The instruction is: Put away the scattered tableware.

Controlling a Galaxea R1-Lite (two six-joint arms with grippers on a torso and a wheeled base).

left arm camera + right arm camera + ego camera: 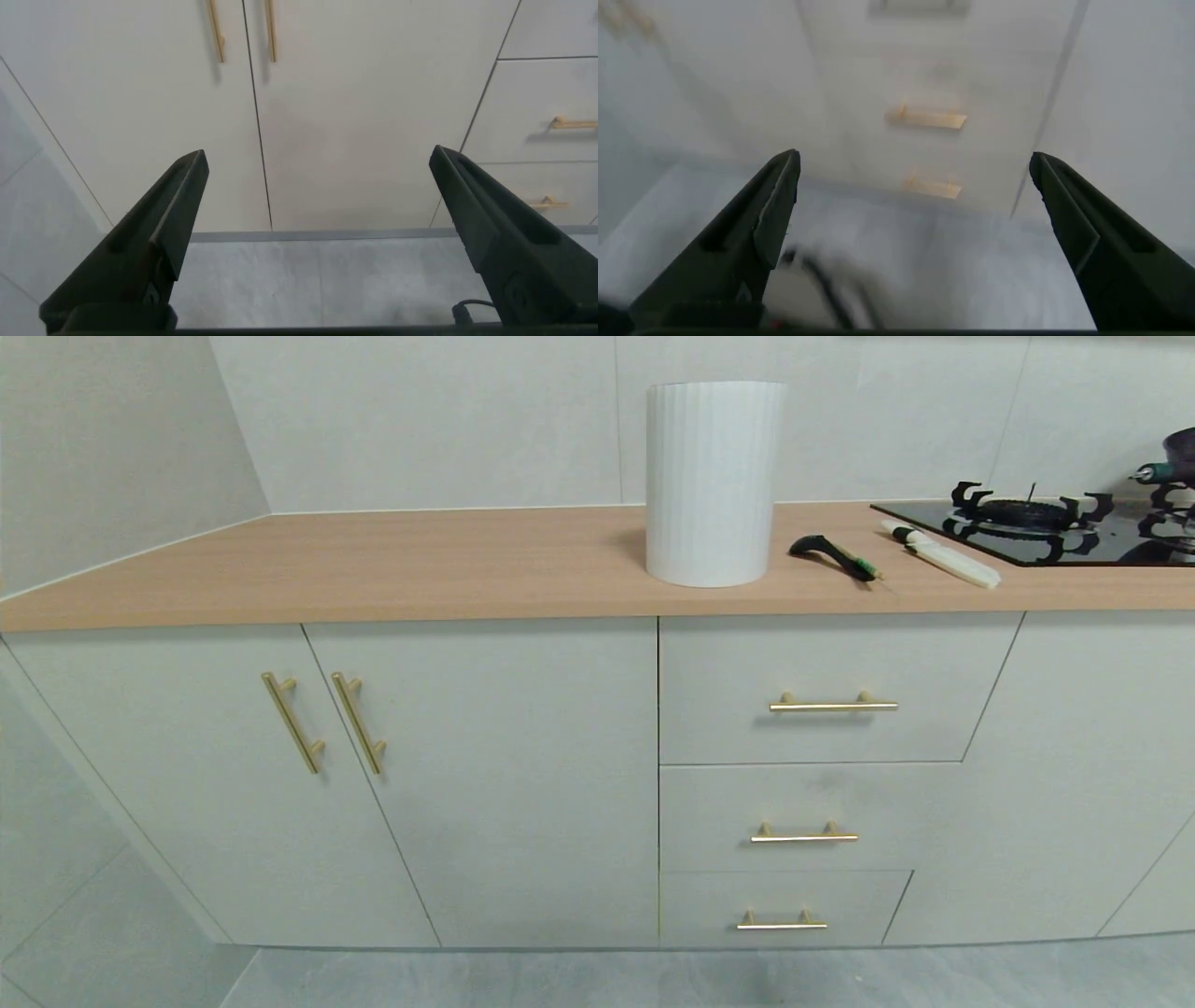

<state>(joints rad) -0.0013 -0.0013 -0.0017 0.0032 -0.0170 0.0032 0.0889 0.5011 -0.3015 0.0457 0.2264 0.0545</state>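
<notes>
- At the left tool (pixel 316 159): spread wide, holding nothing, low before the cabinet doors (pixel 327 112).
- At the right tool (pixel 913 159): equally wide and empty, facing the drawers (pixel 952 149).
- Up on the bench (pixel 420 565): black-handled utensil (pixel 834 554) and white utensil (pixel 941 553), lying just beside the white ribbed holder (pixel 714 483).
- Best done by raising the right tool, descending from above, pinching the black handle crosswise, then dropping it upright into the holder.
</notes>
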